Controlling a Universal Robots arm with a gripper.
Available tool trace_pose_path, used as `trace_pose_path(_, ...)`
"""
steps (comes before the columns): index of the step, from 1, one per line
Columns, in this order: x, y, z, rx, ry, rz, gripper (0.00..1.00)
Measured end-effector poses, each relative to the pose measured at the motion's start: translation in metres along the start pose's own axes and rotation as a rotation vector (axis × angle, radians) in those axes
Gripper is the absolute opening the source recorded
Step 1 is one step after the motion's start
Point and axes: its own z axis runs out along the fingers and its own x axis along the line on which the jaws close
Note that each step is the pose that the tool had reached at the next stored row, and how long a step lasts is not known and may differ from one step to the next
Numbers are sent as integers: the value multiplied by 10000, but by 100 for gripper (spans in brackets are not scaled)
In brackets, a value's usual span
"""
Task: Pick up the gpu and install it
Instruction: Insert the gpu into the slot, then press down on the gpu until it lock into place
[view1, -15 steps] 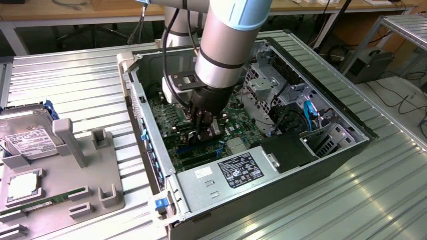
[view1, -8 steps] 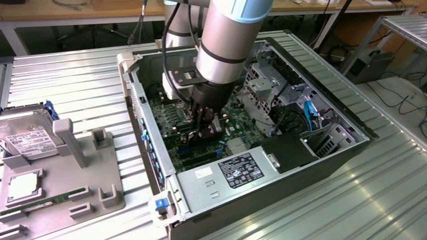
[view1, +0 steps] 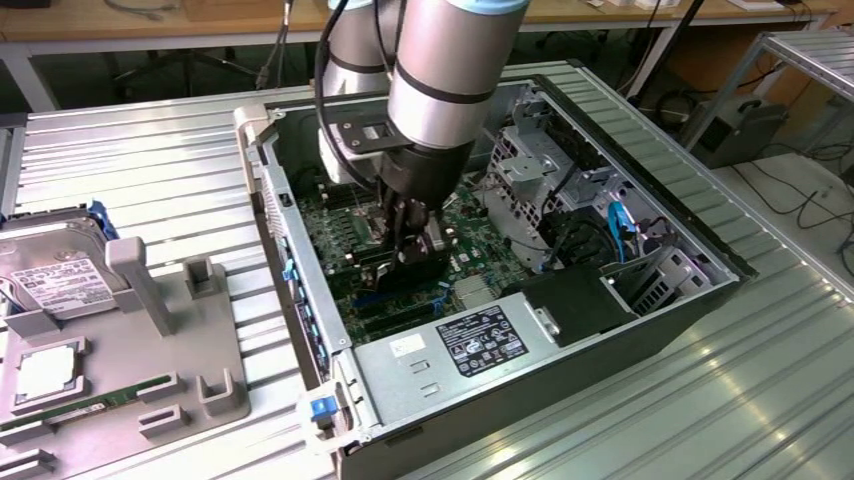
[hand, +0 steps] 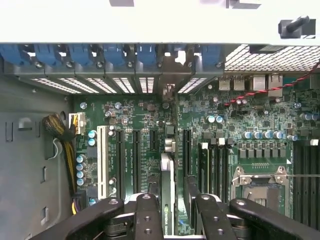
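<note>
My gripper (view1: 407, 262) is down inside the open computer case (view1: 667, 230), over the green motherboard (view1: 470, 222). It is part open around the gpu (view1: 427, 252), a thin dark card on edge. In the wrist view the gpu (hand: 168, 192) stands edge-on between my two black fingers (hand: 147, 215), just above the motherboard (hand: 150, 125) and in line with the long black expansion slots (hand: 186, 150). Its far end points toward the row of rear slot openings with blue clips (hand: 100, 55). Whether the card's lower edge touches a slot is hidden.
A grey holder (view1: 174, 330) at the exterior view's left carries a silver hard drive (view1: 60, 280) and a green memory stick (view1: 94, 405). Inside the case are the power supply (view1: 467, 340), a drive cage (view1: 534, 160), the CPU socket (hand: 260, 185) and a yellow-black cable bundle (hand: 60, 130).
</note>
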Motion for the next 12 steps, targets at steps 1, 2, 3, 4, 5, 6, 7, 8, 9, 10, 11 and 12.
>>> trace_pose_path(1,-4,11,0,10,2,0,34)
trace_pose_path(2,-11,23,1,14,2,1,34)
trace_pose_path(3,-21,32,2,16,6,0,33)
trace_pose_path(4,-36,43,3,16,16,1,25)
trace_pose_path(5,-46,49,4,15,24,1,19)
trace_pose_path(6,-55,53,4,16,28,2,13)
trace_pose_path(7,-63,57,6,17,31,2,11)
trace_pose_path(8,-64,57,9,17,31,0,11)
trace_pose_path(9,-66,60,23,17,32,1,11)
trace_pose_path(10,-65,63,32,17,32,2,11)
trace_pose_path(11,-65,67,37,16,33,2,11)
trace_pose_path(12,-65,72,49,17,32,2,11)
